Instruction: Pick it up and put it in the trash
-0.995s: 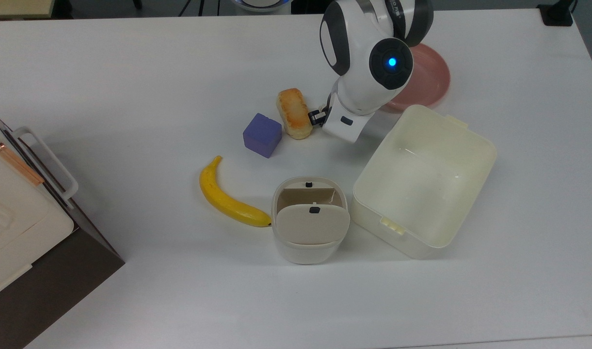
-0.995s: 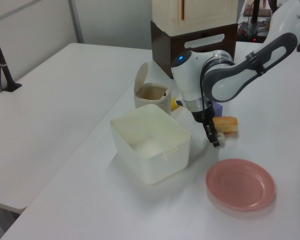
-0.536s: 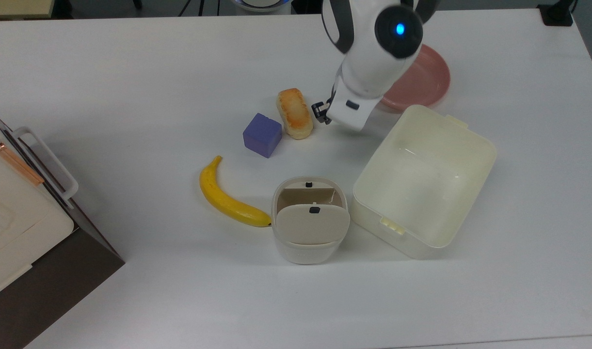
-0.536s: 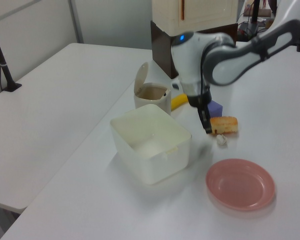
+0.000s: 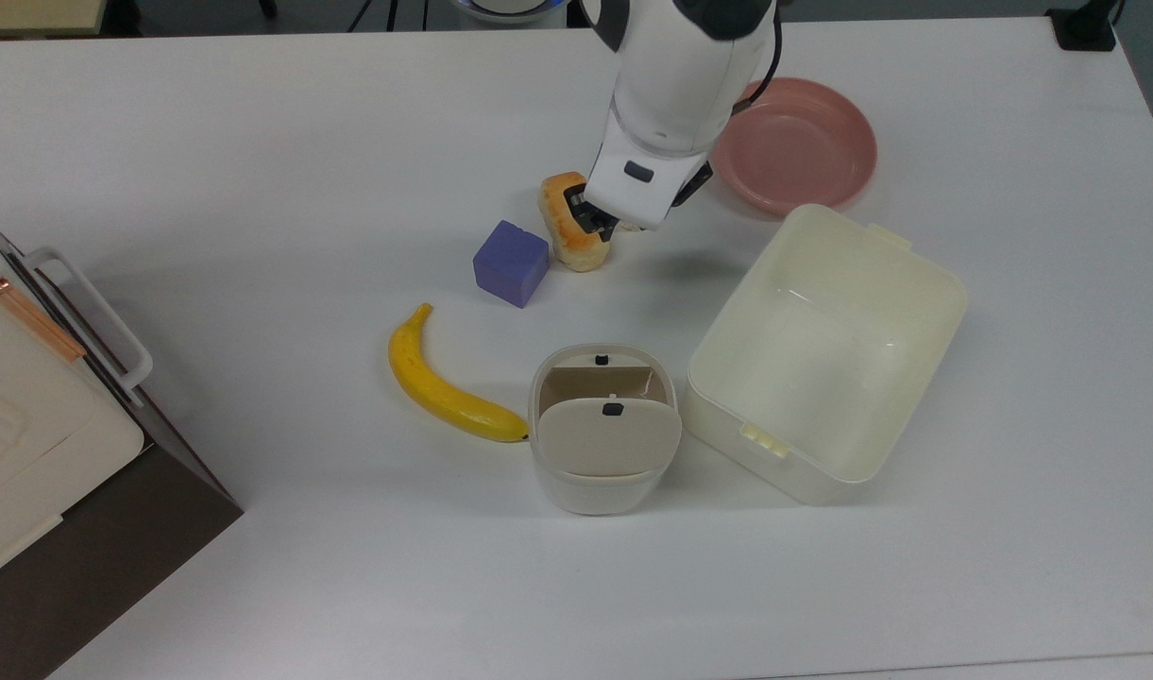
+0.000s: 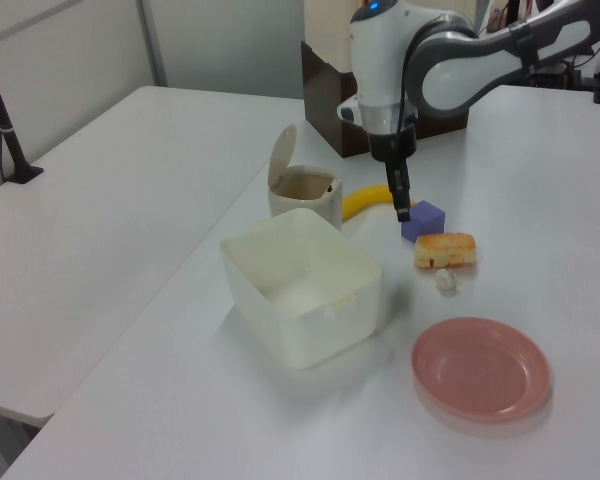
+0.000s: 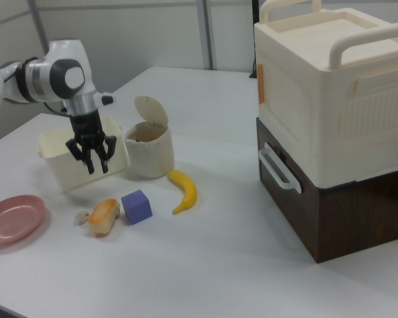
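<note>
The tool (image 7: 96, 162) hangs above the table (image 5: 255, 142) with its fingers pointing straight down and spread apart, nothing between them. In the right view it is raised clear of everything on the table, in front of the rectangular tub (image 7: 60, 162). The white arm (image 6: 450, 70) reaches in from the left view's upper right, bends at a grey-banded joint and drops its last link vertically.

In the top view the tool's black fingertips overlap the bread roll (image 5: 567, 236), though the left and right views show them well above it. The crumpled paper lump (image 6: 445, 281) lies on the table just beside the roll, at about 6 o'clock from it in the left view; in the right view it sits at 9 o'clock of the roll. The purple cube (image 5: 510, 263) is at 8 o'clock of the roll in the top view, the pink plate (image 5: 803, 146) at 2 o'clock.

The trash bin (image 5: 602, 472), flap lid tipped up, stands at 6 o'clock of the roll in the top view, between the banana (image 5: 439, 387) and the tub.
</note>
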### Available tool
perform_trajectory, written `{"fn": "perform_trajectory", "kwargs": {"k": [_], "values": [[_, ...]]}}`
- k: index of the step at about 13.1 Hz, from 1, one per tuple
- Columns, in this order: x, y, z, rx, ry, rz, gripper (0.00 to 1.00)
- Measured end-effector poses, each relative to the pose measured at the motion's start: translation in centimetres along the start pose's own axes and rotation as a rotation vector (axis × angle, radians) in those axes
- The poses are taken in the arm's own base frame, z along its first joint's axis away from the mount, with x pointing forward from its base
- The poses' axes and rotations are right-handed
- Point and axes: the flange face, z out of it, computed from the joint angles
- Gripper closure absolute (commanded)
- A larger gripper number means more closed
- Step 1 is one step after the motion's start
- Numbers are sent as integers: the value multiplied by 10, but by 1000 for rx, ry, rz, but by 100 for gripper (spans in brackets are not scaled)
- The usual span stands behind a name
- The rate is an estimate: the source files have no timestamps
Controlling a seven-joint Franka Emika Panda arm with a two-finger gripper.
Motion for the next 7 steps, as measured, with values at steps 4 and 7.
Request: {"fn": "perform_trajectory", "kwargs": {"k": [4, 7], "values": [[-5, -27, 44, 7, -101, -49, 53], [-11, -47, 66, 6, -158, -80, 53]]}}
